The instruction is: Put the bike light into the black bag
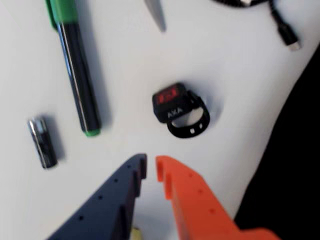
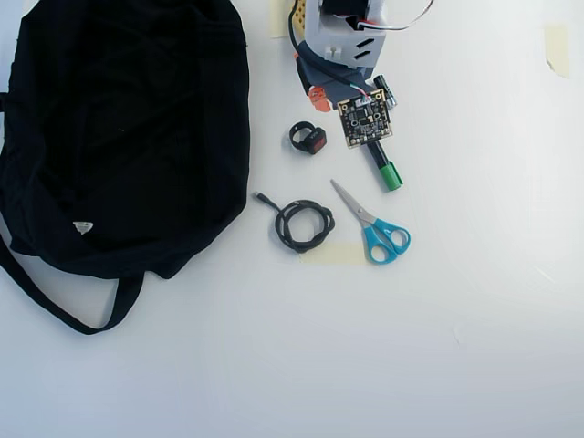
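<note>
While the pincer [image 1: 151, 167] hovers just short of the light [image 1: 172, 106], its dark and orange tips stand nearly pressed together, holding nothing. In the wrist view the light lies on the white surface [image 1: 225, 65], red lens up, strap loop [image 1: 192, 124] curling toward the bag [image 1: 295, 170]; a marker [image 1: 77, 75] and battery [image 1: 42, 142] lie well apart from it. It looks light and rigid, perhaps slick plastic, though blur hides detail. Gripping across the chunky body seems safer than the soft, yielding strap.
</note>
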Robot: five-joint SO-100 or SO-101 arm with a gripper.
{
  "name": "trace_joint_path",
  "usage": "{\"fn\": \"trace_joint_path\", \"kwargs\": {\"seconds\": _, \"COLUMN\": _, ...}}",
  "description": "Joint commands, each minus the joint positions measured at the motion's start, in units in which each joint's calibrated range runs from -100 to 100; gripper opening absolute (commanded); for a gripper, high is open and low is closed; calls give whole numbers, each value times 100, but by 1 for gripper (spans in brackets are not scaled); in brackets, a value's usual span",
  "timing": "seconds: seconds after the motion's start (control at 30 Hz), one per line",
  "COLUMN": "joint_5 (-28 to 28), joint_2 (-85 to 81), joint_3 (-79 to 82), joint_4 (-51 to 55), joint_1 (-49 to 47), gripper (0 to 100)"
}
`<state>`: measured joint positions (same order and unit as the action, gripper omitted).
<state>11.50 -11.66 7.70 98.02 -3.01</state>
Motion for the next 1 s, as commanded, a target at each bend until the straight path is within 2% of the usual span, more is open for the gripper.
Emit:
{"fn": "trace_joint_path", "kwargs": {"seconds": 0.0, "joint_5": 266, "joint_2": -103, "joint_3": 65, "joint_4": -173, "joint_1": 39, "gripper": 2}}
{"fn": "trace_joint_path", "kwargs": {"seconds": 0.23, "joint_5": 738, "joint_2": -112, "joint_3": 847, "joint_4": -1189, "joint_1": 294, "gripper": 3}}
{"fn": "trace_joint_path", "kwargs": {"seconds": 0.3, "joint_5": 822, "joint_2": -112, "joint_3": 1053, "joint_4": -1353, "joint_1": 339, "gripper": 6}}
{"fn": "trace_joint_path", "kwargs": {"seconds": 0.67, "joint_5": 1073, "joint_2": -211, "joint_3": 1754, "joint_4": -1430, "joint_1": 443, "gripper": 19}}
{"fn": "trace_joint_path", "kwargs": {"seconds": 0.77, "joint_5": 1162, "joint_2": -211, "joint_3": 1835, "joint_4": -1456, "joint_1": 466, "gripper": 18}}
{"fn": "trace_joint_path", "kwargs": {"seconds": 0.97, "joint_5": 1372, "joint_2": -211, "joint_3": 2383, "joint_4": -2249, "joint_1": 645, "gripper": 18}}
